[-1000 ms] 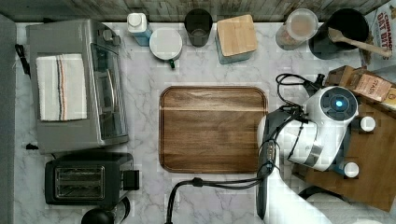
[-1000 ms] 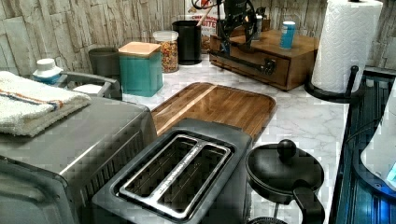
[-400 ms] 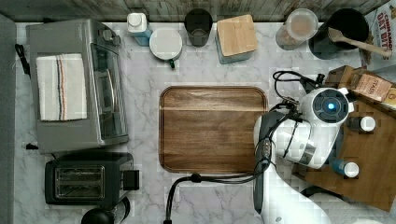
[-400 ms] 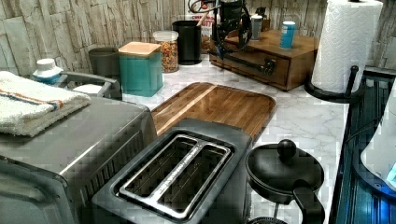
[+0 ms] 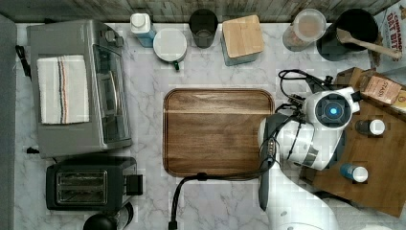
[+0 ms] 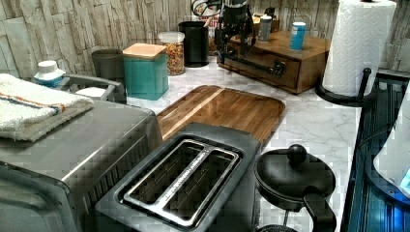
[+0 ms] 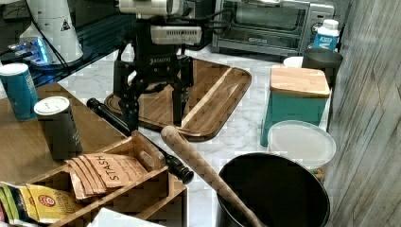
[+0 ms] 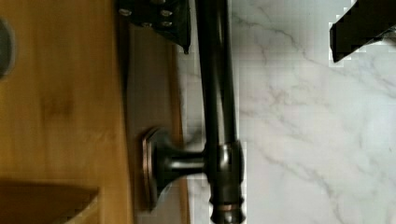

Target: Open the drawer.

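Observation:
The wooden cabinet [image 6: 309, 53] stands by the back wall, its drawer [image 6: 263, 72] flush with the cabinet front. A long black bar handle [image 6: 256, 65] runs across the drawer front. My gripper [image 6: 235, 41] hangs over the handle's far end, open. In the wrist view the handle [image 8: 217, 93] lies between the two fingers, one finger [image 8: 154, 18] against the drawer front and the other out over the marble. In the right view the gripper [image 7: 153, 113] straddles the handle [image 7: 142, 139], touching nothing. In the top view the arm's wrist [image 5: 330, 112] covers the fingers.
A blue can [image 7: 19, 90], a dark shaker [image 7: 59, 125] and a tea box [image 7: 108, 175] sit on the cabinet. A black pot [image 7: 272, 194] with a wooden spoon stands close by. The dark wooden tray [image 5: 218, 132] lies mid-counter, and a paper towel roll [image 6: 358, 46] stands beside the cabinet.
The arm has shifted a little along the handle toward the back wall, mostly in the first half second. The drawer has not moved.

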